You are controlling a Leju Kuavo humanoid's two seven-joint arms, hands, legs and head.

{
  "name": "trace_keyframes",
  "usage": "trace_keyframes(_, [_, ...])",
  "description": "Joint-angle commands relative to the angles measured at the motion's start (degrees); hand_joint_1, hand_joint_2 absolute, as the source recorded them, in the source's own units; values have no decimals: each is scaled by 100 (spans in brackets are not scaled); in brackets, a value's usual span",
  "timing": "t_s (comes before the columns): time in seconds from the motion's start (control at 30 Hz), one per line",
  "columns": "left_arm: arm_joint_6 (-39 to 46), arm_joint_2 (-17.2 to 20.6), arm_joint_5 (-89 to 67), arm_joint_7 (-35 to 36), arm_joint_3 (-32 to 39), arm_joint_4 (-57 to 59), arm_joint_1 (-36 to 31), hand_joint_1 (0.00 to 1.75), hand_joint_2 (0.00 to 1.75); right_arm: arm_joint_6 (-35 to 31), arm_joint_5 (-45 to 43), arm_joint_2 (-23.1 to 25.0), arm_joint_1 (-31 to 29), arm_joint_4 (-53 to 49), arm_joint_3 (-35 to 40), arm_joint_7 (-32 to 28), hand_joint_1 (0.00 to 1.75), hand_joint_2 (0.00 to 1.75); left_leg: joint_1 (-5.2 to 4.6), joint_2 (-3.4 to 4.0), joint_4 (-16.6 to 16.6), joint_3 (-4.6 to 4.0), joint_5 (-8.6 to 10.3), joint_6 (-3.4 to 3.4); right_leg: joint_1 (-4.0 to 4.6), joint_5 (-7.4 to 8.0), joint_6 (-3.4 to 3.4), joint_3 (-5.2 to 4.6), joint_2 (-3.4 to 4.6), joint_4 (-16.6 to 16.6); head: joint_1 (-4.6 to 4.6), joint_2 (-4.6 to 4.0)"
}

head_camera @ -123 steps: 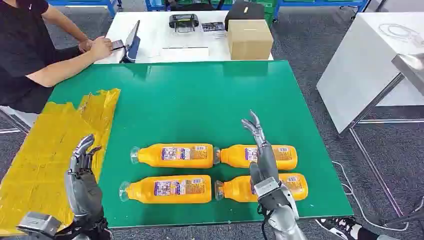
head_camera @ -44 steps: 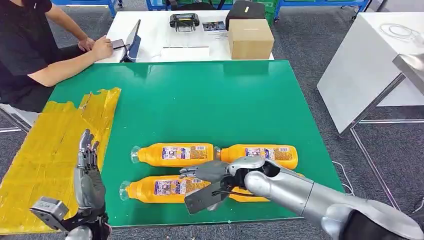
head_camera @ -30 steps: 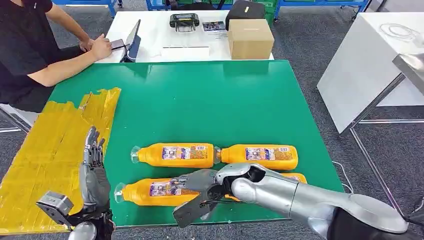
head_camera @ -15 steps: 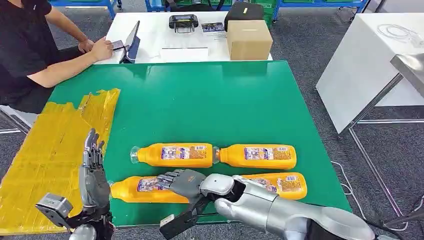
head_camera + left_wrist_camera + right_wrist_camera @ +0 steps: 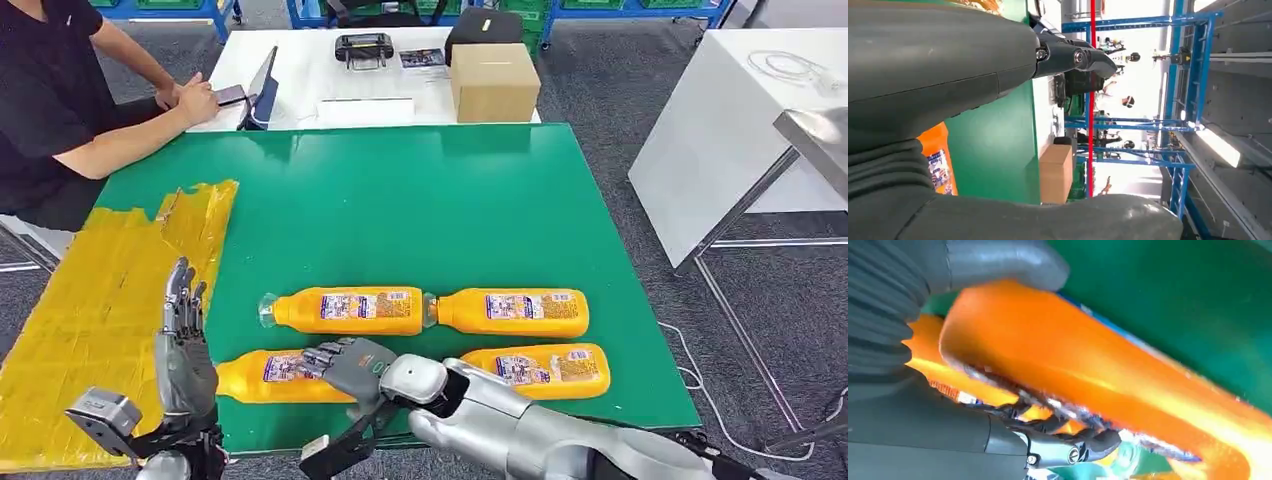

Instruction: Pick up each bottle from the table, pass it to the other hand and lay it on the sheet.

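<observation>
Four bottles, right hand [image 5: 345, 365] gripping one [image 5: 262, 376] (near-left)

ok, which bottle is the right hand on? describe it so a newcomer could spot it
On the green table, four orange bottles lie in two rows near the front edge. It is the front-row bottle nearest the yellow sheet. Unlike the other three, the right robot hand is wrapped around it.

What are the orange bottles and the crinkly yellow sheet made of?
The orange bottles look like smooth, shiny plastic: see-through caps, glossy highlights, printed paper-like labels. The yellow sheet looks like thin plastic film or foil, going by its wrinkles, sheen and torn-looking edge; I can't tell which.
</observation>
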Motion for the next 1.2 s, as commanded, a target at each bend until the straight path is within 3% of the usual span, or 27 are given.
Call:
trace_keyframes(0.03, [-40, -1, -3, 38, 79, 123, -74, 0, 0, 512, -39, 25, 141, 717, 128, -42, 175, 175, 0, -24, -21, 3, 9, 4, 1, 0, -5, 11, -29, -24, 0, 0])
trace_keyframes(0.47, [-86, -6, 14, 52, 64, 93, -52, 0, 0, 775, -1, -13, -20, 652, 249, 17, 175, 175, 0, -11, -9, 19, 0, 1, -2, -2, -2, 24, -14, -10, 0, 0])
trace_keyframes(0.5, [-90, -11, 18, 59, 67, 84, -43, 0, 0, 802, 51, -32, -67, 626, 312, 43, 127, 175, 0, -17, -17, 14, 6, 2, -2, 1, -4, 22, -22, -19, -2, 0])
trace_keyframes(0.53, [-84, -23, 20, 64, 81, 54, -19, 0, 0, 771, 108, -58, -102, 586, 355, 77, 0, 175, -1, -18, -20, 10, 8, 3, -2, 2, -5, 19, -23, -22, 0, 0])
trace_keyframes(1.0, [-71, -68, 20, 79, 126, -20, 28, 0, 0, 889, 435, -117, -327, 436, 615, 181, 0, 175, -2, -6, -7, 13, 1, 3, -2, 0, -2, 16, -9, -7, 2, 0])
trace_keyframes(1.2, [-65, -47, 17, 99, 90, 127, -106, 0, 0, 1351, 409, -23, -679, 329, 777, 53, 0, 175, -2, -18, -9, 6, 7, 3, -2, 2, -3, 13, -21, -10, -2, 0])
